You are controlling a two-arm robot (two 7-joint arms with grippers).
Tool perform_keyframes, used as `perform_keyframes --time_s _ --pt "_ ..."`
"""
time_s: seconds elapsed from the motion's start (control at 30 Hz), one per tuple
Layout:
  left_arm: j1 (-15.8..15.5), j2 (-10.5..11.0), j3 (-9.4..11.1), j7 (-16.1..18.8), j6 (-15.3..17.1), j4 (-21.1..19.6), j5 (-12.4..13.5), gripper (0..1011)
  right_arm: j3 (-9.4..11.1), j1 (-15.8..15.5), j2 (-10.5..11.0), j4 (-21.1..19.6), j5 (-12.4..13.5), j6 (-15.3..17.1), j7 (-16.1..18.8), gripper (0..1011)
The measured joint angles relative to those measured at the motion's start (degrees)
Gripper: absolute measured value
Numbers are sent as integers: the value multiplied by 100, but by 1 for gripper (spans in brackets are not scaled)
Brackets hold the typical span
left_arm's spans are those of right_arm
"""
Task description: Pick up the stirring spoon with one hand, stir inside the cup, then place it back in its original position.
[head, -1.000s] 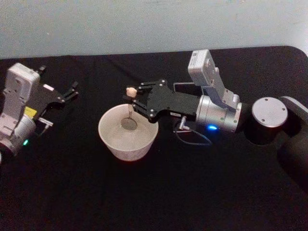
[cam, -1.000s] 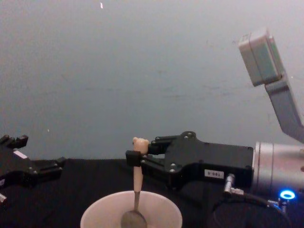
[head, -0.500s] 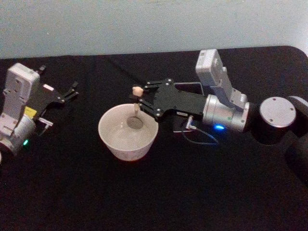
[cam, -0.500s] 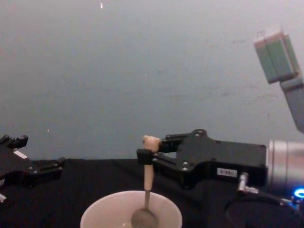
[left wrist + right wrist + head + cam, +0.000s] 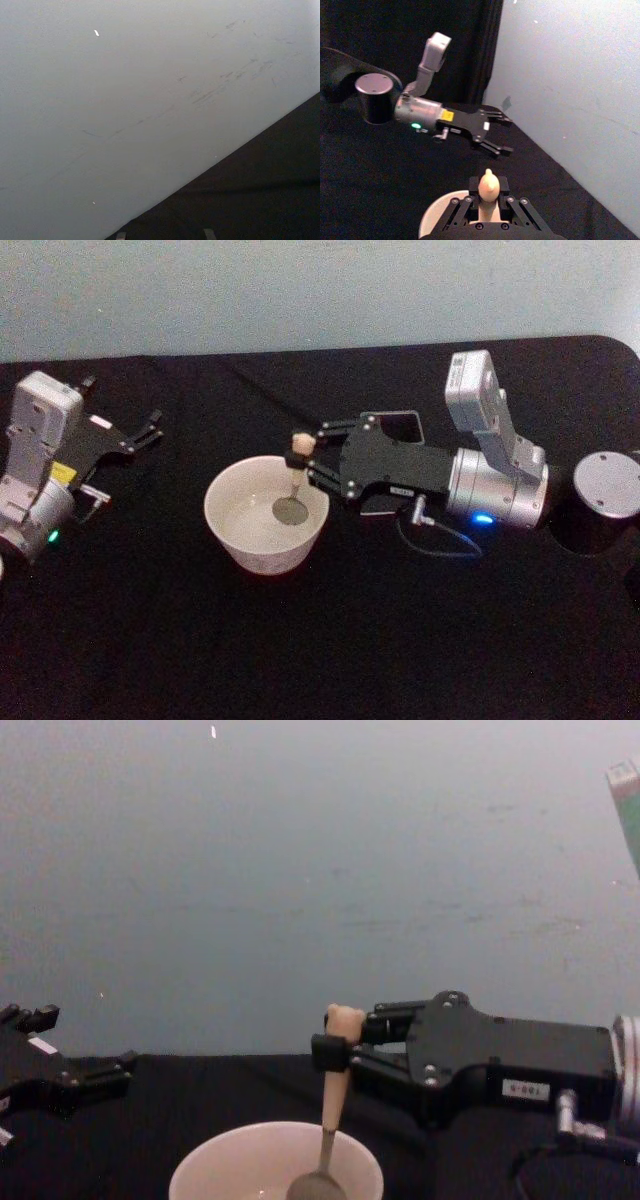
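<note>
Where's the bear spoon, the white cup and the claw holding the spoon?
stirring spoon [image 5: 336, 1088], chest view, on its pale handle.
cup [image 5: 263, 556], head view, on its near outer wall.
right gripper [image 5: 304, 465], head view, midway between its fingertips.

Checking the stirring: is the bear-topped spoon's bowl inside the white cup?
Inside: the slim beige-handled spoon, gripped by the right hand, has its dark bowl below the wide cream-white cup's rim.

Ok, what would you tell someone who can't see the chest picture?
The right tool grips a spoon by its pale handle, holding it upright with its bowl down in a white cup. The left tool sits open at the left edge over a black table, with a grey wall behind.
</note>
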Motion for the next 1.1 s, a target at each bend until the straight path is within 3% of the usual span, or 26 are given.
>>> perform_keyframes --time_s 0.33,0.77,1.1 --pt "0 0 0 0 0 0 0 1001 -154 -82 27 -178 25 56 58 212" --pt "0 0 0 0 0 0 0 1001 -347 115 -337 52 -174 167 -219 212" --pt "0 0 0 0 0 0 0 1001 -271 227 -569 345 -360 261 -589 212"
